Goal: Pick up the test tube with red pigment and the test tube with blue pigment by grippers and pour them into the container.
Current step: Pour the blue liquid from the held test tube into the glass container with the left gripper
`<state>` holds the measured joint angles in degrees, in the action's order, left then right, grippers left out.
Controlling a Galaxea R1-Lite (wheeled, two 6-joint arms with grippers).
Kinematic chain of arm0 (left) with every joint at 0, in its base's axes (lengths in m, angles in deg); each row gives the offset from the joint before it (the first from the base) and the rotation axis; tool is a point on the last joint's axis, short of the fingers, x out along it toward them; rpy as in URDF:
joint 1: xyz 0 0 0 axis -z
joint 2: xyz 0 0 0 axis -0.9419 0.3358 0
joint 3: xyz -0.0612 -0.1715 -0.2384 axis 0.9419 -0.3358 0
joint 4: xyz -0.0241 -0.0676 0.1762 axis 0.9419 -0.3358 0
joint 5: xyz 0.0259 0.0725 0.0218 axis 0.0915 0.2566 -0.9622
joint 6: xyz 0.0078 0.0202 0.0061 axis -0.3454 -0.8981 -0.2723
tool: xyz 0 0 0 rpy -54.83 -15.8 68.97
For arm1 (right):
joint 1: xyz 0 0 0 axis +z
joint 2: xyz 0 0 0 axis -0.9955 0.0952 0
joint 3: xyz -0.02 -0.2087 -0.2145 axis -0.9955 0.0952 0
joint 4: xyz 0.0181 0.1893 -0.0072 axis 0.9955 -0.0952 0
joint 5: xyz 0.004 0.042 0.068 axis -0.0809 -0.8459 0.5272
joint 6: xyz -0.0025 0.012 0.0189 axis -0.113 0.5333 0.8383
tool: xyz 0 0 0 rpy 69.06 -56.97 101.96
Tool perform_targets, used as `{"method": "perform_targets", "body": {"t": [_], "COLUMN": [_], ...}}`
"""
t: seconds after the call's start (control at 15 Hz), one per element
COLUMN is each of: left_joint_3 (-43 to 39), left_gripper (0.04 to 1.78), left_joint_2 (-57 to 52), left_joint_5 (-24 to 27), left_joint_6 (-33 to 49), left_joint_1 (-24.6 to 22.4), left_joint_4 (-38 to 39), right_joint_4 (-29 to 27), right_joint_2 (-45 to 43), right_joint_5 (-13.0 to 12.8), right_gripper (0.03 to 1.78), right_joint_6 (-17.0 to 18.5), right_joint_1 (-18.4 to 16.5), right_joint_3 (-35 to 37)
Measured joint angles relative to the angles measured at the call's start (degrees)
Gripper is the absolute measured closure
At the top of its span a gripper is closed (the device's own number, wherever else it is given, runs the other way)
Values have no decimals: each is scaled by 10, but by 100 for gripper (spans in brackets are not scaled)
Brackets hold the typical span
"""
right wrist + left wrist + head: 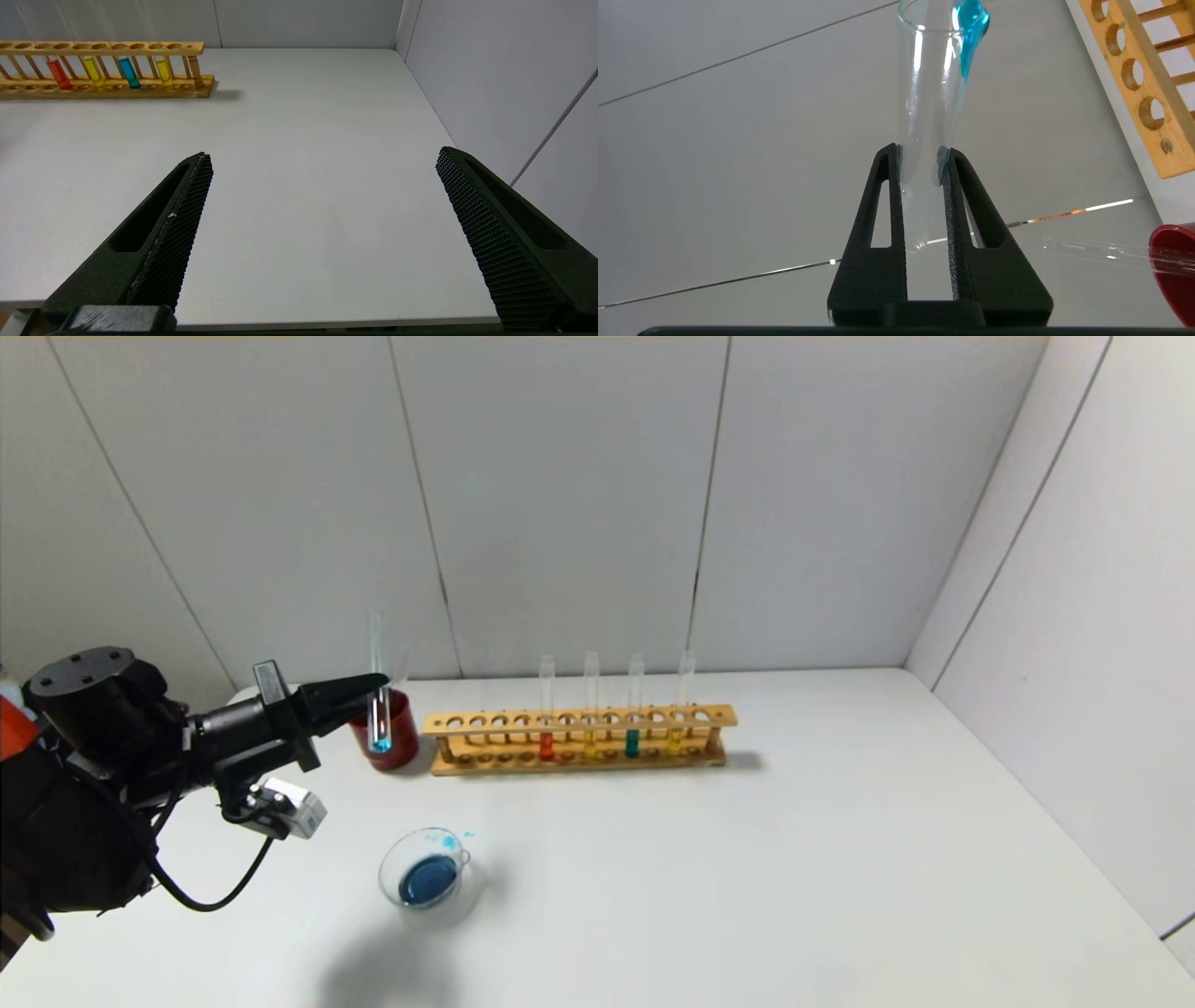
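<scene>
A white table [747, 859] sits in a corner of pale grey wall panels. At about 12 o'clock from the table's middle stands a wooden rack [579, 739] holding 4 tubes: the red tube [546, 723], a yellow one, a teal tube [633, 721] and another yellow one.

The left gripper [373, 695] reaches in from 9 o'clock, its jaws clamped on the blue tube [378, 686], held mouth-down over the glass dish, with the red cup [387, 737] just at the rack's 9 o'clock end. Only a small blue drop remains at the tube's tip; the left wrist view shows the tube [931, 116] pinched between the fingers [957, 224] with a blue smear inside the glass.

The glass dish [425, 868], near 7 o'clock, already holds a pool of blue liquid, with a few blue specks beside its lip. So the blue pour looks done, and the emptied tube seems bound for the cup.

The red tube remains in the rack, so its pick-up and pour are left. The right gripper [322, 219] waits, jaws wide apart, well above the table's near right side.
</scene>
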<state>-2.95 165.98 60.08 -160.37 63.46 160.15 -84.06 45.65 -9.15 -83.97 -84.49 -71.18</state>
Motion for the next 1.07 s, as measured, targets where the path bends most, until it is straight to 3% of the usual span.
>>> {"method": "perform_targets", "body": {"t": [1.07], "left_joint_3": [5], "left_gripper": [152], "left_joint_2": [-4], "left_joint_5": [-4], "left_joint_6": [-49], "left_joint_1": [-12], "left_joint_4": [0], "right_joint_4": [0], "right_joint_2": [0], "right_joint_5": [0], "right_gripper": [6], "right_joint_6": [0], "right_joint_1": [0], "right_joint_3": [0]}}
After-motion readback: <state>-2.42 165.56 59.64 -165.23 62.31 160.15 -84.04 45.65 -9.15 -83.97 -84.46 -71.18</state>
